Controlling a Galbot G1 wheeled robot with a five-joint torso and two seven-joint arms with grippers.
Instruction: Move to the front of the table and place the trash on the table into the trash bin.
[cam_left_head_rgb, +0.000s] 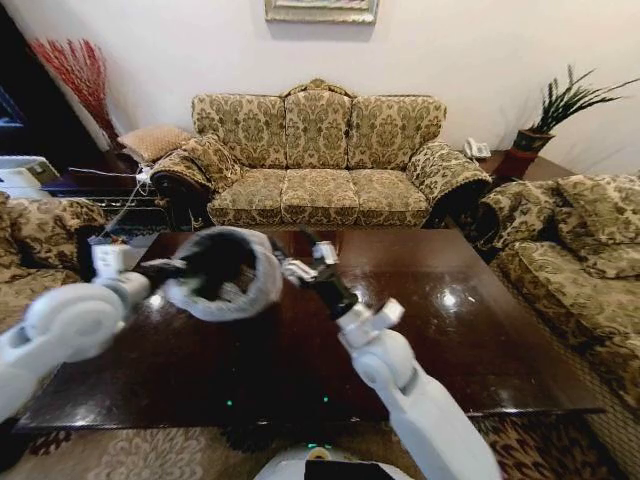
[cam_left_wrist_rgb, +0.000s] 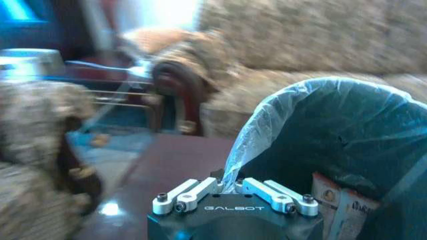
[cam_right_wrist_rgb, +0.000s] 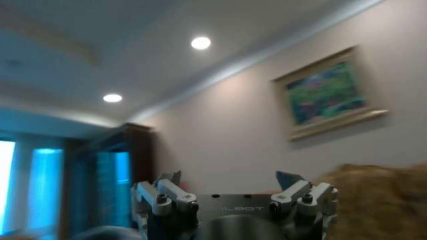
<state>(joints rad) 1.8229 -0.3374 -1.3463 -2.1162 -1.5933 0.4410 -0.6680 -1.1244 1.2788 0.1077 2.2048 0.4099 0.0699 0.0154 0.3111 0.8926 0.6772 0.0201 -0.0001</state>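
- Trash bin (cam_left_head_rgb: 222, 272) lifted above the worktop (cam_left_head_rgb: 480, 330), held roughly upright with the mouth facing up; round, dark inside, translucent white bag folded over the rim.
- Left tool (cam_left_head_rgb: 165, 268) at the bin's left rim, clamped on the bin's bagged edge; in the left wrist view the tool (cam_left_wrist_rgb: 230, 187) pinched together on the plastic, bin (cam_left_wrist_rgb: 333, 145) just beyond it, some printed packaging lying inside near the rim.
- Right tool (cam_left_head_rgb: 305, 262) raised just right of the bin's mouth, wrist angled upward; in the right wrist view fingers (cam_right_wrist_rgb: 293, 181) spread apart with nothing between them, pointing at ceiling and wall.
- Worktop under the bin: dark reddish-brown glossy wood, long and low, reflecting the lights.
- Beyond the bin: three-seat sofa (cam_left_head_rgb: 320, 155) in gold floral pattern against the far wall, framed picture (cam_left_head_rgb: 322, 10) above it.
- Right of the bin, across the worktop: matching sofa (cam_left_head_rgb: 580, 260), potted plant (cam_left_head_rgb: 560, 110) and a white telephone (cam_left_head_rgb: 478, 149) on a corner stand.
- Left of the bin: another patterned seat (cam_left_head_rgb: 40, 235), red dried branches (cam_left_head_rgb: 75, 75) in the corner.
- Below the worktop's near edge: patterned carpet (cam_left_head_rgb: 150, 455).
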